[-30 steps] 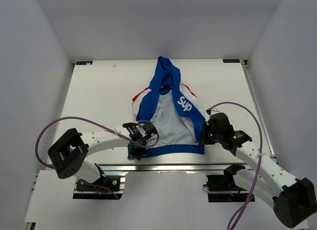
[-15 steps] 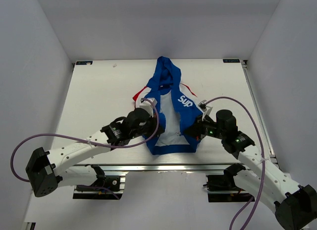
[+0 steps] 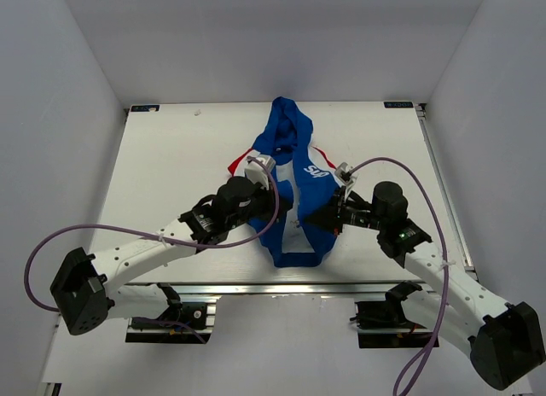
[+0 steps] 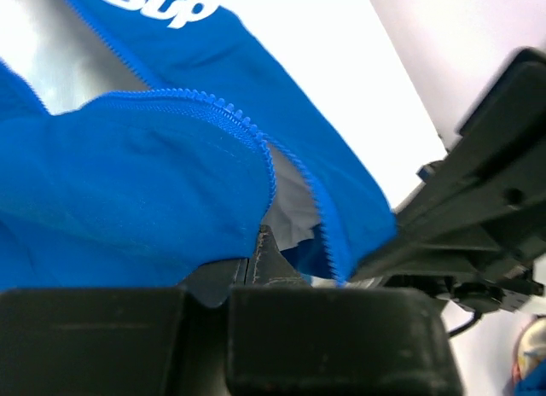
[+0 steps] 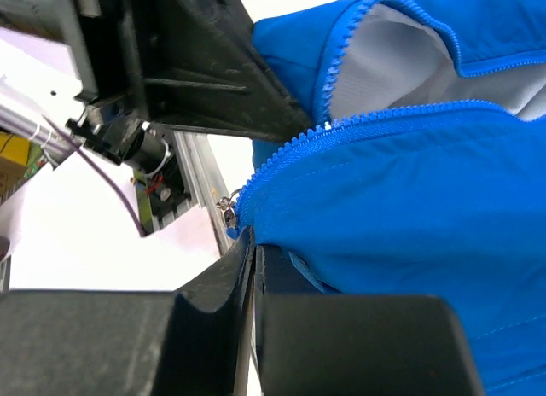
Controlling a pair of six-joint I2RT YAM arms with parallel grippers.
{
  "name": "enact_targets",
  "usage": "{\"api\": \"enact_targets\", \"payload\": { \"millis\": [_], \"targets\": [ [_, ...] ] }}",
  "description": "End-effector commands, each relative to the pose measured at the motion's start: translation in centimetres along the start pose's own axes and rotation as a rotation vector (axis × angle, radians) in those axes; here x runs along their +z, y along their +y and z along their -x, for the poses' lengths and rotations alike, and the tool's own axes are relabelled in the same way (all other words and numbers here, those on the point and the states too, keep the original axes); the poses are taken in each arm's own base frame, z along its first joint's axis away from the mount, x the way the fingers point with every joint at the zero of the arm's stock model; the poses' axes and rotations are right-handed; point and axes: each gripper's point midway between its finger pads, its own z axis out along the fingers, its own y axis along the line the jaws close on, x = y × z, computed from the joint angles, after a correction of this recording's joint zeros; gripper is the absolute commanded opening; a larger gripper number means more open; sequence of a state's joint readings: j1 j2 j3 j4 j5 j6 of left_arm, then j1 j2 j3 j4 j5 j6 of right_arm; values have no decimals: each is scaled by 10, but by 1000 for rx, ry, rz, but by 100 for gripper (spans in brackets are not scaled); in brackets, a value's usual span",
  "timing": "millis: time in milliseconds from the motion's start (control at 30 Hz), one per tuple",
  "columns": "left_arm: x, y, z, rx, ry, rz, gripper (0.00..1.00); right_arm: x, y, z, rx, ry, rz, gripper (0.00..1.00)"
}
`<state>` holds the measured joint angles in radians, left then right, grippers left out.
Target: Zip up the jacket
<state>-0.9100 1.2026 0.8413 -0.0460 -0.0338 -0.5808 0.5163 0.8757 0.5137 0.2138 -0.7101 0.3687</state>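
Pinching the jacket (image 3: 288, 140) near mid-table (image 3: 171, 157), the left gripper (image 3: 275, 212) and right gripper (image 3: 329, 217) each clamp one blue front panel, bringing the zipper teeth (image 4: 213, 106) near together, likely for joining.

the blue jacket (image 3: 299, 191) lies unzipped (white lining showing), front edges drawn close, hood at the far end.

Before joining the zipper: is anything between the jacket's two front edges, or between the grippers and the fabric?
Nothing visible. The left gripper and right gripper each pinch a front edge of the jacket; between the edges only its white lining shows.
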Motion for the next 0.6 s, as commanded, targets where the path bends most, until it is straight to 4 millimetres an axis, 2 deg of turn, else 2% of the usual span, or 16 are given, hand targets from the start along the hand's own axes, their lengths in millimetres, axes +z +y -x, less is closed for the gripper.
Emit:
{"api": "enact_targets", "payload": {
  "millis": [0,133,333,467,567],
  "targets": [
    [-9,-32,35,25,-87,-130,0,3,6,36,-73,-107,16,0],
    [-14,-49,34,31,-84,-224,0,8,-4,44,-67,-150,-23,0],
    [-6,-51,29,39,-35,-227,0,18,-23,74,-61,-255,-113,0],
    [-12,-56,35,48,-52,-248,0,13,-49,80,-56,-292,-264,0],
    [-17,-53,38,51,-69,-230,0,10,-42,79,-70,-304,-243,0]
  ]
}}
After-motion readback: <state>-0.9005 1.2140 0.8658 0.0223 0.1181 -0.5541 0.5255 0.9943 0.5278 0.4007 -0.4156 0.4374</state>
